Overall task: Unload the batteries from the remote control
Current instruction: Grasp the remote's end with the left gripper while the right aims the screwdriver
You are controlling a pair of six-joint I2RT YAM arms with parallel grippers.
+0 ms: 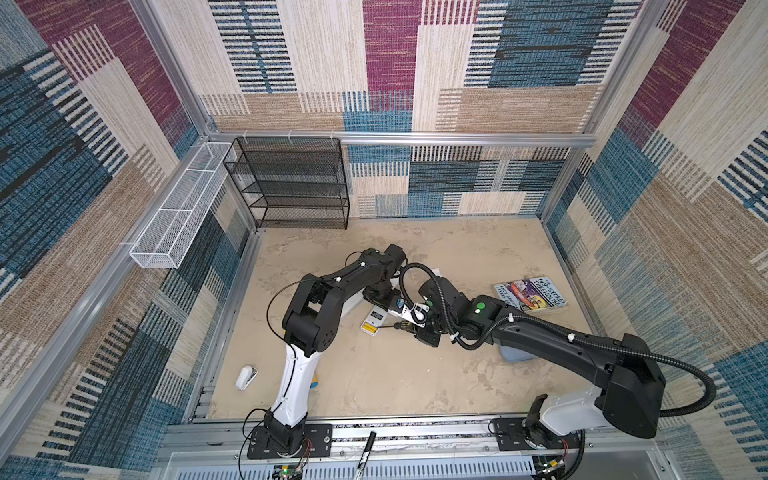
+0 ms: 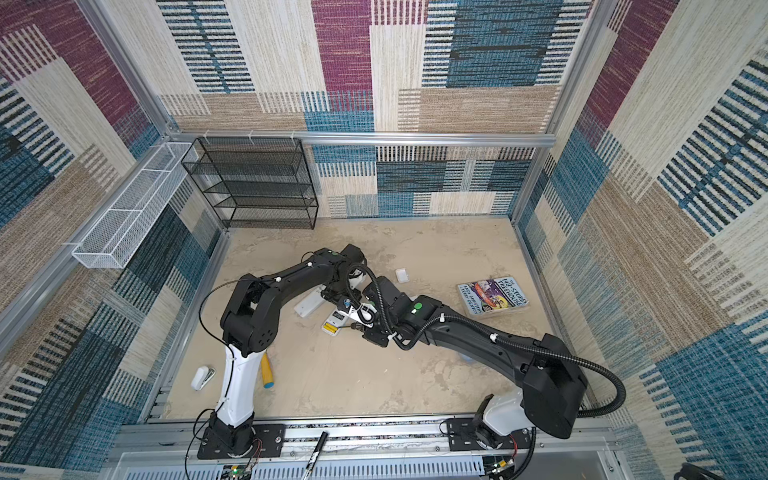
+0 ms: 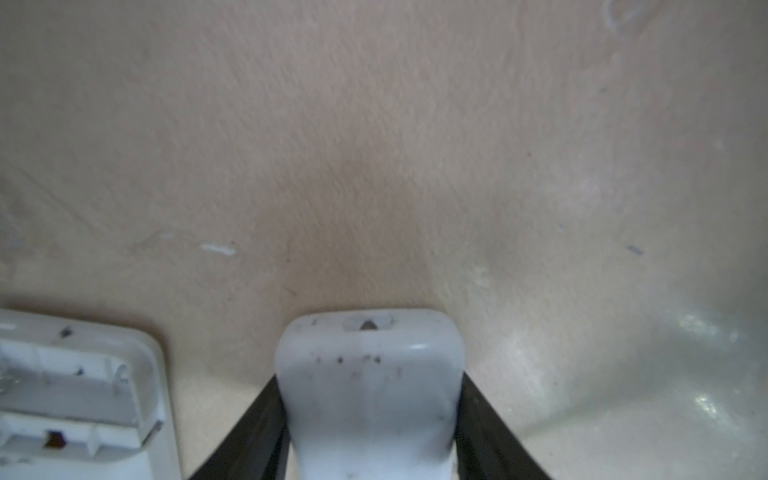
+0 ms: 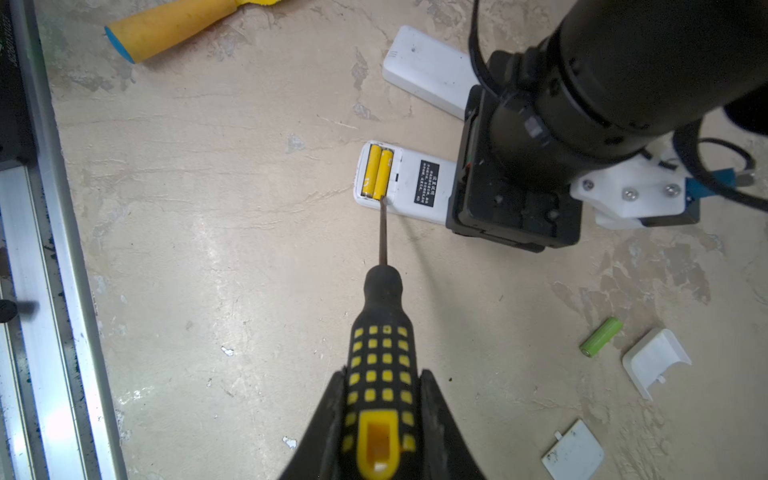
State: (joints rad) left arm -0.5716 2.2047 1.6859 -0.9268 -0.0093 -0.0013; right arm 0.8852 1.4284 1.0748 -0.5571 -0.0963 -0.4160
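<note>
Right claw point(image 4: 383, 374) clamped screwdriver point(image 4: 380, 324), left claw point(image 3: 370, 376) seemingly clamped remote point(image 4: 417, 185); the tip point(image 4: 382, 201) ahead needed gentle levering under batteries point(image 4: 376, 174)

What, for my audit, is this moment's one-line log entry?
left jaws: gripping remote; right jaws: screwdriver, tip at yellow batteries; green battery: out

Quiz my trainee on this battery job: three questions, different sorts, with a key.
1. True or false: two yellow batteries sit inside the remote, its compartment open.
2. Fill in: the right end effector grips a ____, whose tip rests at the end of those batteries.
3. The left end effector clamps: A the remote, B a cup, C nothing.

Key: 1 true. 2 screwdriver. 3 A.
</note>
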